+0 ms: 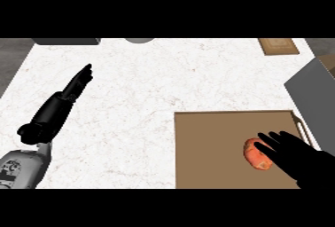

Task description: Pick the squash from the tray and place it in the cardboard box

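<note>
Covering squash (256, 155) edge on tray (209, 150), right hand (306, 162) (fingers straight); left hand (77, 84) well apart

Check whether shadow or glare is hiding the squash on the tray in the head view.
Head view: lighting is even, with no glare on the white counter; no visible shadow falls on the squash, which stands out orange against the brown tray; only the black right robot hand overlaps its right side.
</note>
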Controlling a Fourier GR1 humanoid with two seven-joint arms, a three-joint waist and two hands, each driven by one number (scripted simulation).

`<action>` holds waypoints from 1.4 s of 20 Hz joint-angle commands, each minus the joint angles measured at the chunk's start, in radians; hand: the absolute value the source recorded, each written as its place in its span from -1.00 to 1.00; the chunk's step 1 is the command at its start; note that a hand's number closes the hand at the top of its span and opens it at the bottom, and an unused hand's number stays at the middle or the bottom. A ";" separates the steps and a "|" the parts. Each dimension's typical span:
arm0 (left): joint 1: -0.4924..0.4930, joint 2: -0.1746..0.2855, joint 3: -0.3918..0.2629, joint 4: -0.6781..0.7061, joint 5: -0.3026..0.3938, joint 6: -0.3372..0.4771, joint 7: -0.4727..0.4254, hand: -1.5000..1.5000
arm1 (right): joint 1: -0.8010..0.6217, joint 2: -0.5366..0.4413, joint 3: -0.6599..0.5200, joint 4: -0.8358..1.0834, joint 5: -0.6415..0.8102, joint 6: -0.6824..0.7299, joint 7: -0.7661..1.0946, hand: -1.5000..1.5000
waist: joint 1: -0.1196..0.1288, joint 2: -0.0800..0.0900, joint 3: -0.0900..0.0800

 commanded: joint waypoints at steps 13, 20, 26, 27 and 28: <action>0.010 -0.071 0.077 -0.030 -0.064 -0.076 0.044 0.00 | -0.058 0.169 0.044 0.118 0.272 0.005 -0.021 -1.00 | 0.000 0.000 0.000; 0.030 -0.119 0.073 -0.034 -0.117 -0.085 0.018 0.00 | -0.044 0.221 0.070 0.296 0.377 -0.114 -0.129 -1.00 | -0.001 0.000 0.000; 0.035 -0.125 0.109 -0.037 -0.129 -0.109 0.016 0.00 | -0.112 0.260 0.035 0.339 0.370 -0.034 -0.162 -1.00 | 0.001 0.000 0.000; -0.029 -0.153 0.102 0.032 -0.154 -0.082 0.008 0.00 | -0.060 0.213 -0.020 0.314 0.346 -0.066 -0.212 -1.00 | -0.004 0.000 0.000; 0.035 -0.141 0.099 -0.046 -0.147 -0.100 0.010 0.00 | -0.059 0.284 0.062 0.408 0.430 -0.149 -0.175 -1.00 | 0.001 0.000 0.000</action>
